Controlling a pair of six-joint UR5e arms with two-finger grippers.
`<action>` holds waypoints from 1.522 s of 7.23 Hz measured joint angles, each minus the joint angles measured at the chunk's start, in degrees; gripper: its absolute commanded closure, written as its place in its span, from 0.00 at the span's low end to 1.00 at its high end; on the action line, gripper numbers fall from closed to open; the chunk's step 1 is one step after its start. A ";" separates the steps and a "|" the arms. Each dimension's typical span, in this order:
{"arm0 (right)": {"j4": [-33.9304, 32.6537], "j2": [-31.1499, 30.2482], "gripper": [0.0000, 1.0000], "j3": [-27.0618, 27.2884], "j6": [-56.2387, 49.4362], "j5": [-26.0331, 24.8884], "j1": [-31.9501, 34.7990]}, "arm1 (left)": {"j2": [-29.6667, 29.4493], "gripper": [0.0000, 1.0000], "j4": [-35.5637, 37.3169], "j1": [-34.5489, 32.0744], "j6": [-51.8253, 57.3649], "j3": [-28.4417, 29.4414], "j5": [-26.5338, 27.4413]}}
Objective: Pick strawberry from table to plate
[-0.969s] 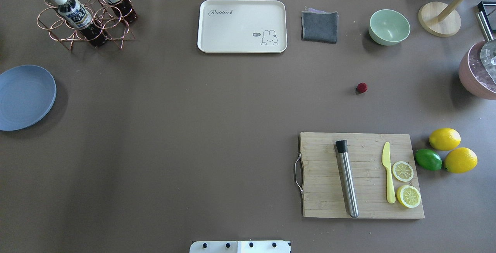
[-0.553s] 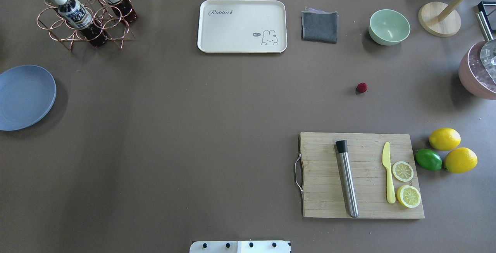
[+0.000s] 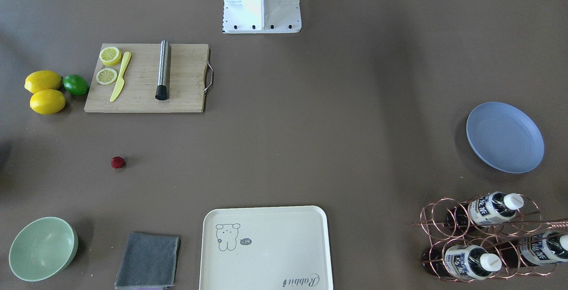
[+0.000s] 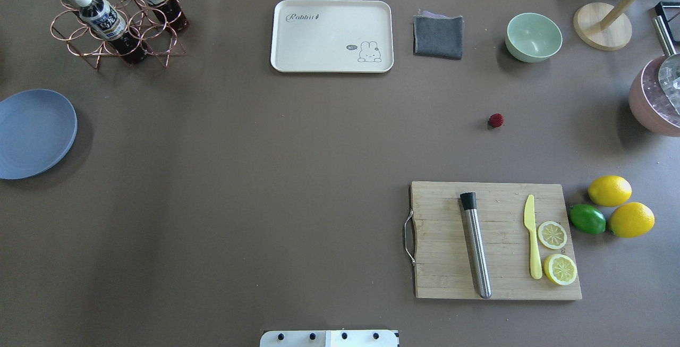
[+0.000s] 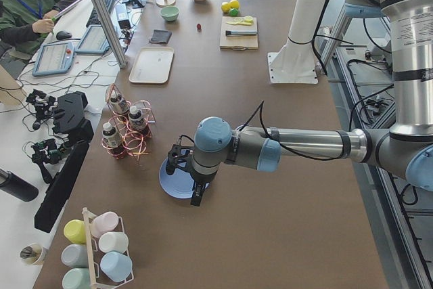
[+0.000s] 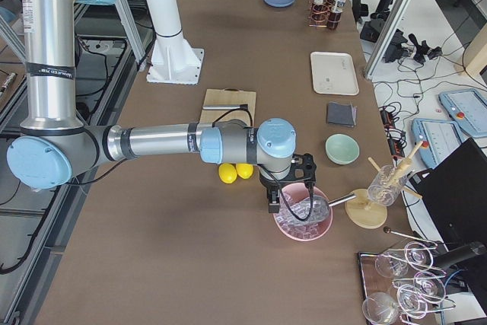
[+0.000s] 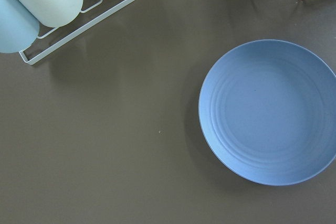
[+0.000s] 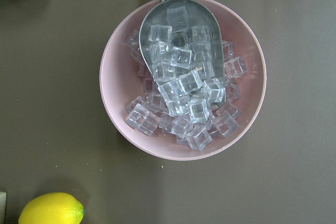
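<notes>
The strawberry [image 4: 496, 120] [image 3: 117, 162] is a tiny dark red berry lying alone on the grey-brown table [image 4: 265, 177], between the green bowl and the cutting board. The light blue plate [image 4: 32, 134] [image 3: 505, 137] [image 7: 270, 111] sits at the table's left end with nothing on it. My left gripper [image 5: 184, 181] hangs over that plate, and it is open. My right gripper [image 6: 293, 188] hovers above a pink bowl of ice at the opposite end, far from the berry, and it is open too. Neither wrist view shows any fingers.
A wooden cutting board [image 4: 494, 240] carries a steel muddler, a yellow knife and two lemon slices. Two lemons [image 4: 610, 191] and a lime [image 4: 587, 219] lie beside it. Along the far edge stand a cream tray [image 4: 332, 36], grey cloth [image 4: 438, 35], green bowl [image 4: 533, 37] and bottle rack [image 4: 114, 17]. The pink ice bowl [image 8: 182, 77] holds a scoop.
</notes>
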 measured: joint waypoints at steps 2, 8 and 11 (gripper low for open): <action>0.01 -0.05 0.00 -0.09 -0.06 0.03 0.00 | 0.00 0.02 0.00 0.00 -0.10 -0.02 -0.03; 0.10 -1.04 0.00 0.03 -0.17 -0.06 0.00 | 0.66 0.02 -0.08 0.00 -0.38 -0.33 -0.08; 0.10 -1.33 0.00 -0.04 -0.16 -0.07 0.00 | 0.69 0.02 -0.09 0.00 -0.38 -0.32 -0.14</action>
